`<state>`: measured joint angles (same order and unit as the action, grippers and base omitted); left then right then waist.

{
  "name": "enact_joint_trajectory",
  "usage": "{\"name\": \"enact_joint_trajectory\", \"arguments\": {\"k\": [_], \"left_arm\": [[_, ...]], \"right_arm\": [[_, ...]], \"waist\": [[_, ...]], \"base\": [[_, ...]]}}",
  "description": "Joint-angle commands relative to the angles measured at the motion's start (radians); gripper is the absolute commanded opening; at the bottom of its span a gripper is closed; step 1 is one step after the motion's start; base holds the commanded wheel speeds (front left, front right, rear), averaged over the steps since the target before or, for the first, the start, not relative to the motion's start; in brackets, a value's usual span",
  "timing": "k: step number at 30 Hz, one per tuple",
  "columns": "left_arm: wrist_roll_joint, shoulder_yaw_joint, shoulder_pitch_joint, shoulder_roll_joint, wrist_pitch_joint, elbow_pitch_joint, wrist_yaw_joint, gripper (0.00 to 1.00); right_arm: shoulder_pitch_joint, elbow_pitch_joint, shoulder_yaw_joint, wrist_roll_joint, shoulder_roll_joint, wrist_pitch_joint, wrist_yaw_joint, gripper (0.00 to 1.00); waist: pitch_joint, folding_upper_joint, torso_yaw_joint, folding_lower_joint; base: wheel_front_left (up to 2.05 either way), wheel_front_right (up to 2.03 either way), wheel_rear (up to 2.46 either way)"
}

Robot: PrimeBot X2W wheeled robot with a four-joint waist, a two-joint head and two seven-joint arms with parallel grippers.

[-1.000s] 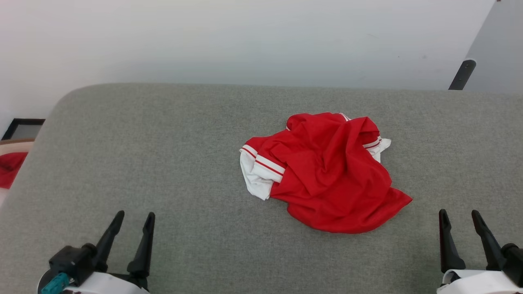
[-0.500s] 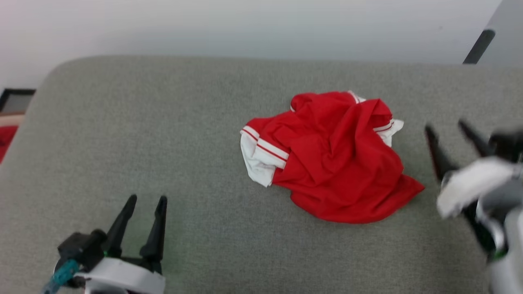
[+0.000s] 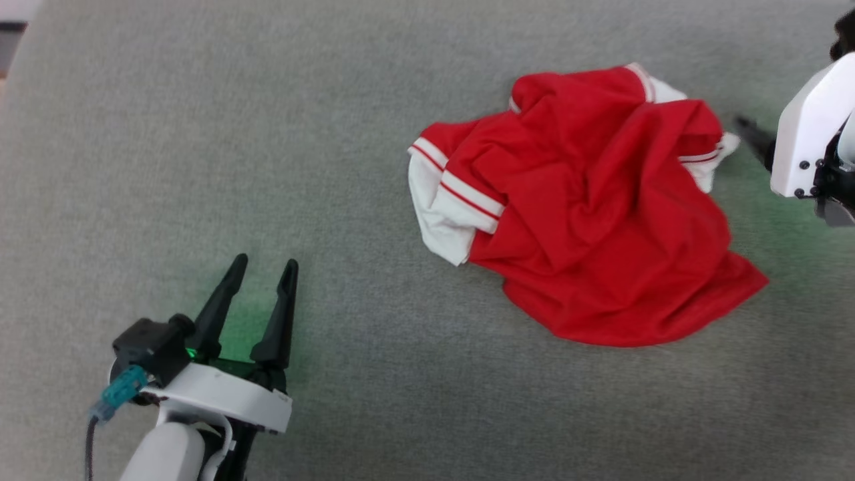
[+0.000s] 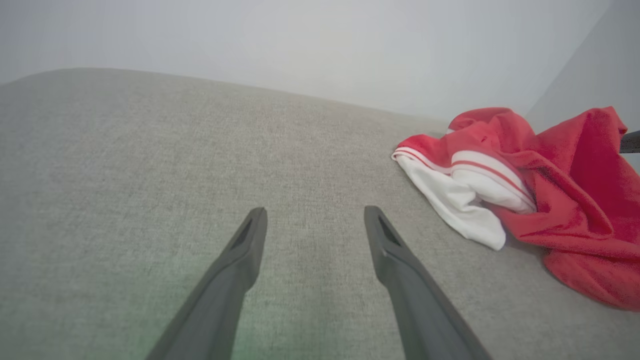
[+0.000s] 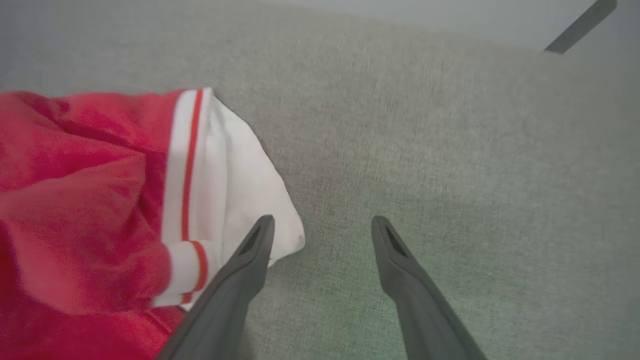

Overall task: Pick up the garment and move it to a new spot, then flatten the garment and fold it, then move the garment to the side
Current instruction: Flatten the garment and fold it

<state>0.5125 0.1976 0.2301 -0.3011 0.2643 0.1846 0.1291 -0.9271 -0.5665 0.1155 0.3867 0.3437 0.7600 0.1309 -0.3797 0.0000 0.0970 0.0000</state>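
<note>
A crumpled red garment (image 3: 588, 207) is lying in a heap on a grey fabric-covered surface (image 3: 200, 133), right of centre in the head view. A white sleeve cuff (image 3: 444, 214) with red stripes is showing at its left side, and a second cuff (image 3: 707, 175) is peeking out at its upper right edge. The left gripper (image 3: 266, 260) is pointing up the frame at the lower left, well apart from the garment. Its two dark fingers are standing spread and holding nothing. The right gripper (image 5: 322, 220) is sitting just beside the second cuff, its fingers also standing wide apart with nothing between them. In the right wrist view, one fingertip is overlapping the corner of that cuff; whether it is touching the cloth cannot be told. In the left wrist view, a pale wall (image 4: 300, 45) is rising behind the surface.
</note>
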Motion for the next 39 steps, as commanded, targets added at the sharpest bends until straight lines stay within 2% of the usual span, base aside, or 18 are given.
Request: {"name": "enact_joint_trajectory", "arguments": {"k": [1, 9, 16, 17, 18, 19, 25, 31, 39], "left_arm": [[0.008, 0.005, 0.013, 0.001, 0.0, 0.005, 0.003, 1.0], [0.013, 0.008, 0.039, -0.001, 0.0, 0.004, 0.003, 1.0], [0.016, 0.014, 0.05, -0.002, 0.0, 0.004, 0.003, 1.0], [0.016, 0.015, 0.051, -0.004, 0.0, 0.004, 0.003, 1.0], [0.016, 0.016, 0.052, -0.005, 0.0, 0.004, 0.003, 1.0], [0.017, 0.016, 0.053, -0.006, 0.0, 0.004, 0.003, 1.0], [0.013, 0.02, 0.052, -0.012, 0.0, 0.005, 0.003, 1.0], [0.02, 0.011, 0.049, -0.012, -0.001, -0.01, 0.003, 1.0], [0.036, -0.006, 0.054, -0.029, -0.001, -0.057, 0.003, 1.0]], "right_arm": [[-0.027, -0.013, -0.004, 0.005, 0.003, 0.029, 0.0, 1.0], [-0.09, -0.075, -0.022, -0.027, -0.036, 0.133, 0.0, 1.0], [-0.061, -0.069, 0.03, -0.037, -0.049, 0.237, 0.0, 1.0], [-0.055, -0.065, 0.035, -0.034, -0.051, 0.249, 0.0, 0.47], [-0.051, -0.057, 0.038, -0.031, -0.051, 0.254, 0.0, 0.32], [-0.047, -0.05, 0.037, -0.028, -0.049, 0.256, 0.0, 0.0], [-0.031, 0.001, 0.007, -0.025, -0.014, 0.221, -0.001, 0.0], [-0.033, 0.056, -0.08, -0.027, 0.018, 0.146, -0.001, 0.0], [0.012, 0.113, -0.201, -0.048, 0.096, 0.107, -0.001, 0.0]], "waist": [[-0.051, 0.0, 0.042, 0.0], [-0.111, 0.0, 0.054, 0.0], [-0.126, 0.0, 0.045, 0.0], [-0.127, 0.0, 0.043, 0.0], [-0.128, 0.0, 0.041, 0.0], [-0.128, 0.0, 0.039, 0.0], [-0.119, 0.0, 0.027, 0.0], [-0.111, 0.0, 0.014, 0.0], [-0.118, 0.0, 0.008, 0.0]], "base": [[0.0, 0.0, 0.0], [0.0, 0.0, 0.0], [0.0, 0.0, 0.0], [0.0, 0.0, 0.0], [0.0, 0.0, 0.0], [0.0, 0.0, 0.0], [0.0, 0.0, 0.0], [0.0, 0.0, 0.0], [0.0, 0.0, 0.0]]}}
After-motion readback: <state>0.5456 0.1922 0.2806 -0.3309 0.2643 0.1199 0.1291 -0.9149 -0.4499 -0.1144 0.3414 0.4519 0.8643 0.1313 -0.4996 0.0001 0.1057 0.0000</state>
